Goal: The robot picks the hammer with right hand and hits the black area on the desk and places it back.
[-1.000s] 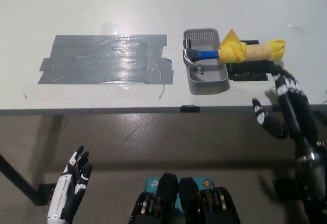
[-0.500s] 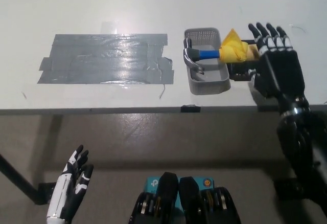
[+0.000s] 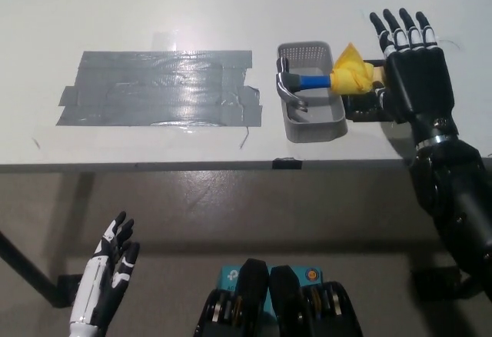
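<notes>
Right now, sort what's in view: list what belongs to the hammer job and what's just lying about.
Part of the job:
hammer, head in the grey basket, yellow-wrapped handle sticking out
taped patch on the desk
right hand, open over the handle end

Just lying about:
black block beside the basket
left hand, open, resting low below the desk edge

The black right hand (image 3: pixel 411 75) is stretched out flat over the far right side of the scene, back of the hand facing up, its fingers (image 3: pixel 400 31) straight, spread slightly apart and pointing away from the robot. It holds nothing. Its black forearm runs from the wrist down toward the lower right edge. The white left hand (image 3: pixel 109 274) rests low at the lower left, fingers loosely apart and pointing upward, also holding nothing.
</notes>
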Motion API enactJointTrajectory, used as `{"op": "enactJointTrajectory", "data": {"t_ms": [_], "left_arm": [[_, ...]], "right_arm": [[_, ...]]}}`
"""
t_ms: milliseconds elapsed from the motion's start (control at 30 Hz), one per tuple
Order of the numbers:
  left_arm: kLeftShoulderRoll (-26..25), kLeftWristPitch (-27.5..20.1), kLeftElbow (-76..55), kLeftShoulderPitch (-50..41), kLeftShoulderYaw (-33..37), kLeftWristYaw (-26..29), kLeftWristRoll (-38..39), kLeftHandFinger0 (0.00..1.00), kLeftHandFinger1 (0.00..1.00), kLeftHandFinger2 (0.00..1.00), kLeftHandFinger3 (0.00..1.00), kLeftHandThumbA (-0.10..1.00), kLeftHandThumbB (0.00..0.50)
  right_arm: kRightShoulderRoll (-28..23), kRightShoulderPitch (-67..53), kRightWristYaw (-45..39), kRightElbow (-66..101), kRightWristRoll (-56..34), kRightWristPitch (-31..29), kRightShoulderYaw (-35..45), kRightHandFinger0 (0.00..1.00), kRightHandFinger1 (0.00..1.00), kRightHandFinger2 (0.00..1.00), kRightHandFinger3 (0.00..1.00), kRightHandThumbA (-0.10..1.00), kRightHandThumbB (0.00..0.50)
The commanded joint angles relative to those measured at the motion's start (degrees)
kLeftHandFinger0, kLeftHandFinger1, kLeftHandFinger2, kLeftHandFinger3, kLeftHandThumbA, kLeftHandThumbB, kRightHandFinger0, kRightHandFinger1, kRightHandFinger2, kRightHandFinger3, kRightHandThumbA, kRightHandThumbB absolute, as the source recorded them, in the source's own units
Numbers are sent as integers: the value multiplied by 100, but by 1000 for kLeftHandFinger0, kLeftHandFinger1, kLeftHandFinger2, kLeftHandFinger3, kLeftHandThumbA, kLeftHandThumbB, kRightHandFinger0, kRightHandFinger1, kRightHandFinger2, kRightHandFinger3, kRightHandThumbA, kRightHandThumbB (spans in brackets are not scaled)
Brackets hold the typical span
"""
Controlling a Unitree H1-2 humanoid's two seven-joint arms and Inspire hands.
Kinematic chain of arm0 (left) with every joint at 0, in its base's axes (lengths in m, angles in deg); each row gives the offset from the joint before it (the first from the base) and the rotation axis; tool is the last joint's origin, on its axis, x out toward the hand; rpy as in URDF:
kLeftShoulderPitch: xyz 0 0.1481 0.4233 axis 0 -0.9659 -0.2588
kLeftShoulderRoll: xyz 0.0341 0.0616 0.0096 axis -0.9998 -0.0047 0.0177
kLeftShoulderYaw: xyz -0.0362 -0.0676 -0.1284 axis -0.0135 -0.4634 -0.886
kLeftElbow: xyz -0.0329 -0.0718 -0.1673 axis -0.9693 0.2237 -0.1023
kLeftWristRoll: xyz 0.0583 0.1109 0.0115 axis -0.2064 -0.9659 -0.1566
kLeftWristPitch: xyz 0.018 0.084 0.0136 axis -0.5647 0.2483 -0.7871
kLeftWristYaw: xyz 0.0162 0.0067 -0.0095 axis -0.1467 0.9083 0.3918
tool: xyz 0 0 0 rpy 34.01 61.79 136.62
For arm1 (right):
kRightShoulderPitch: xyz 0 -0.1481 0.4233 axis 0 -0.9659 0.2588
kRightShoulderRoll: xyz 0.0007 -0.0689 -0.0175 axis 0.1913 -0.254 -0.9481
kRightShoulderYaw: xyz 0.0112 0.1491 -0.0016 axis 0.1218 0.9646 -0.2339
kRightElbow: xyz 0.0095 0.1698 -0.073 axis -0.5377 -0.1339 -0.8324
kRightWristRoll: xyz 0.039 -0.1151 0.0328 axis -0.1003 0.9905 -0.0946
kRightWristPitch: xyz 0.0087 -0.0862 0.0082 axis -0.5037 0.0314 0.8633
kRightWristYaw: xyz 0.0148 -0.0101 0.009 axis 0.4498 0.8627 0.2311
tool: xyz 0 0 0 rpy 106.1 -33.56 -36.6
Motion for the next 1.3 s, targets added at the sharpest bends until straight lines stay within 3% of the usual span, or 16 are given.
{"op": "enactJointTrajectory", "data": {"t_ms": [0, 167, 300, 433, 733, 1100, 1267], "left_arm": [[-84, -199, -194, 66, 11, 19, -38, 1000, 1000, 1000, 1000, 853, 0], [-95, -242, -179, 108, 25, 6, -23, 1000, 1000, 1000, 1000, 852, 0], [-133, -213, -209, 155, 33, -15, -24, 1000, 1000, 1000, 1000, 846, 0], [-144, -245, -203, 155, 52, -7, -40, 1000, 1000, 1000, 1000, 829, 0], [-144, -254, -179, 181, 84, -36, 36, 1000, 1000, 1000, 1000, 787, 0], [-223, -107, -245, 226, 71, -86, 57, 1000, 1000, 1000, 1000, 756, 0], [-217, -107, -229, 197, 91, -102, 82, 1000, 1000, 1000, 1000, 753, 0]], "right_arm": [[-30, 438, -124, -2, 16, 182, -41, 1000, 1000, 1000, 1000, 837, 500], [-41, 513, -437, -46, -117, 202, -72, 1000, 1000, 1000, 1000, 880, 500], [-102, 525, -821, 115, -361, 46, -42, 1000, 1000, 1000, 1000, 982, 500], [-127, 519, -939, 169, -384, 54, -49, 1000, 1000, 1000, 1000, 996, 500], [-230, 488, -1766, 532, -614, 72, -47, 1000, 1000, 1000, 1000, 1000, 500], [-916, 166, -3572, 2338, -1230, 208, 64, 1000, 1000, 1000, 1000, 912, 500], [-952, 116, -3742, 2458, -1248, 246, 43, 1000, 1000, 1000, 1000, 900, 500]]}}
